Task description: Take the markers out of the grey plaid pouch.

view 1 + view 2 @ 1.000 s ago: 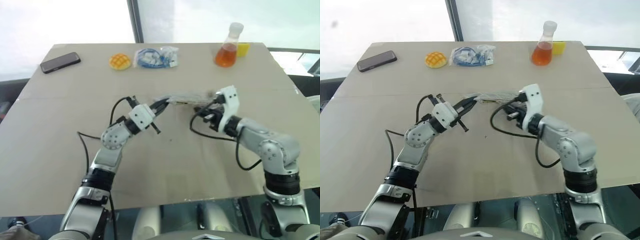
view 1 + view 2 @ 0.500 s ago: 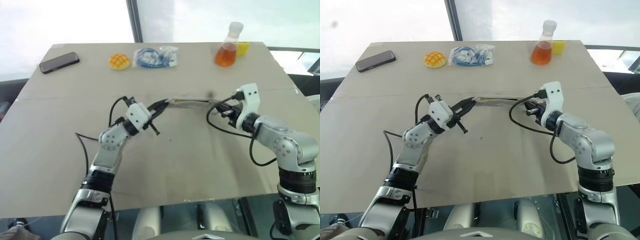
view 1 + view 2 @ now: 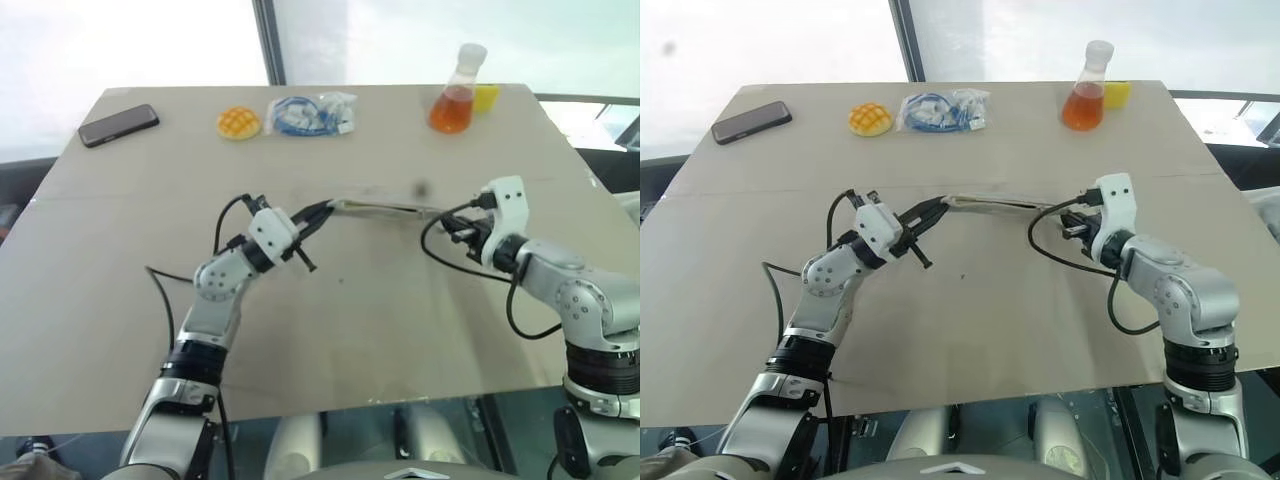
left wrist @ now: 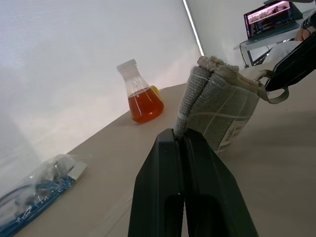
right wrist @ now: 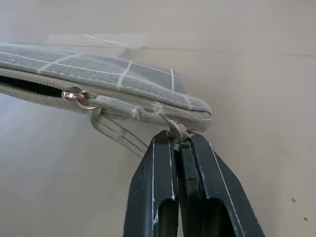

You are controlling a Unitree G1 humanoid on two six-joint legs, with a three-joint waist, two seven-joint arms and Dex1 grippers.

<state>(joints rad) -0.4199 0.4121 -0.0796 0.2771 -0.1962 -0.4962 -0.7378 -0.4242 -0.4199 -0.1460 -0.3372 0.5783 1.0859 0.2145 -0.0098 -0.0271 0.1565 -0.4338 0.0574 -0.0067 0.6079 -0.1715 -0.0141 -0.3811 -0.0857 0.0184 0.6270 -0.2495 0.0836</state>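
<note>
Grey plaid pouch: held taut above the table between both arms. Left gripper clamps one end; right gripper pinches the zipper cord. Markers unseen, presumably inside. Risk: thin cord slipping free, dropping that end.

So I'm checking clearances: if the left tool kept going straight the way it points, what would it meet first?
The pouch itself: the left tool is already shut on its near end. Beyond it, but well to the right of the left tool's line, is the right tool at the far end, though depth is hard to judge.

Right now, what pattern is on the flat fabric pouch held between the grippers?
Grey with thin white grid lines, clearest in the right wrist view.
</note>
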